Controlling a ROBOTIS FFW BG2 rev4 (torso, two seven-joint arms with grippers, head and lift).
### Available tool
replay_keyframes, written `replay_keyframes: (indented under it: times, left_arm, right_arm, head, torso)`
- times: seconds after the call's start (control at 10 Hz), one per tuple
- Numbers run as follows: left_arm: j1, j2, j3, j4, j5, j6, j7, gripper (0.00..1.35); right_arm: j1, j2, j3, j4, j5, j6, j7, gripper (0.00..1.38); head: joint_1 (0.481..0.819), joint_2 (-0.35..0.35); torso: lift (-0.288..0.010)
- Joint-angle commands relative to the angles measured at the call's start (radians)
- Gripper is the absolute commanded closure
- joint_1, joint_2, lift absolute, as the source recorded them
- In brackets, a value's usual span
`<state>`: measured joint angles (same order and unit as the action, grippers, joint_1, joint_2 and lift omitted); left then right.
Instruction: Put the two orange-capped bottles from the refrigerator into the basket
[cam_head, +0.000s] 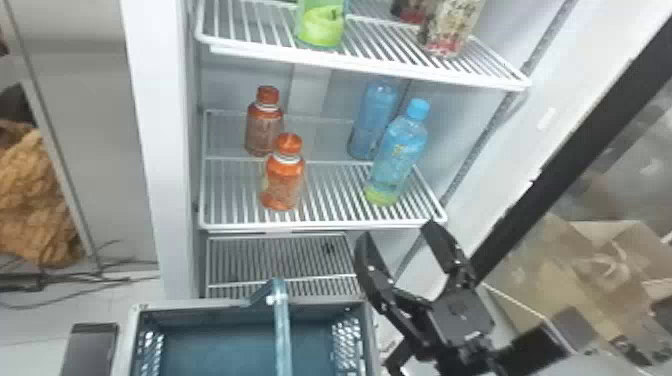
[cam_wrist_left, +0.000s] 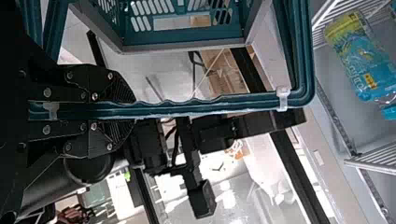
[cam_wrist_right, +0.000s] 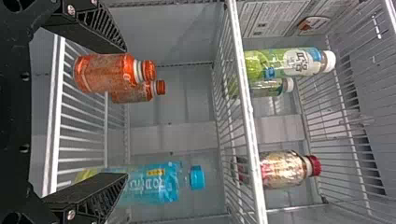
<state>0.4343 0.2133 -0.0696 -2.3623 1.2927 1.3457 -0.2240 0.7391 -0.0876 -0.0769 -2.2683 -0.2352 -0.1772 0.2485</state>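
Teal handle (cam_wrist_left: 210, 103) between its fingers, the left gripper (cam_wrist_left: 133, 110) is clenched on the basket (cam_head: 372, 322), which hangs just beside and below the right gripper (cam_head: 400, 234). The right fingers are spread apart with nothing between them. Beyond them, to their left, the front orange-capped bottle (cam_head: 282, 175) stands upright near the edge of the shelf (cam_head: 320, 226). The rear orange-capped bottle (cam_head: 264, 125) stands farther in, slightly farther left. Straighter ahead of the fingers is a blue-capped bottle (cam_head: 397, 155), with another blue bottle (cam_head: 372, 122) behind it.

The step in hand looks like lining up on the front bottle. The right gripper should shift left and rise to the bottle's middle before going in, one finger on each side, and close below the cap. (Go in skewed and the left finger could nudge it into its twin.) The left fingers should hold the basket steady meanwhile.

In the right wrist view, the front bottle masks part of the rear one, and the right-hand finger covers part of the blue-capped bottle. The head view's bottom edge cuts off the basket's near end.
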Motion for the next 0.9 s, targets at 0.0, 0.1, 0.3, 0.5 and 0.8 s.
replay_keyframes:
  times: [0.0,0.1,0.3,0.5,0.8]
  left_arm:
    - [-0.002,0.001,-0.006,0.000,0.006,-0.008,0.000,1.19]
    - [-0.005,0.003,-0.006,0.002,0.006,-0.008,0.000,1.19]
    - [-0.012,0.006,-0.014,0.010,0.006,-0.008,0.002,1.19]
    - [-0.012,0.006,-0.014,0.010,0.002,-0.008,0.002,1.19]
    - [-0.012,0.006,-0.014,0.010,0.012,-0.008,0.002,1.19]
  right_arm:
    - [-0.064,-0.020,0.039,0.051,-0.010,0.005,0.000,0.11]
    - [-0.121,-0.030,0.069,0.100,-0.008,0.005,0.000,0.11]
    - [-0.209,-0.034,0.095,0.196,0.000,0.005,0.000,0.11]
    - [-0.258,-0.038,0.099,0.235,0.020,0.030,0.000,0.11]
    - [-0.351,-0.053,0.129,0.269,0.036,0.099,0.006,0.11]
  head:
    - [0.695,-0.350]
    - [0.695,-0.350]
    - [0.695,-0.350]
    - [0.695,-0.350]
    - [0.695,-0.350]
  torso:
    - [-0.288]
    - [-0.288]
    - [-0.288]
    - [-0.288]
    - [-0.288]
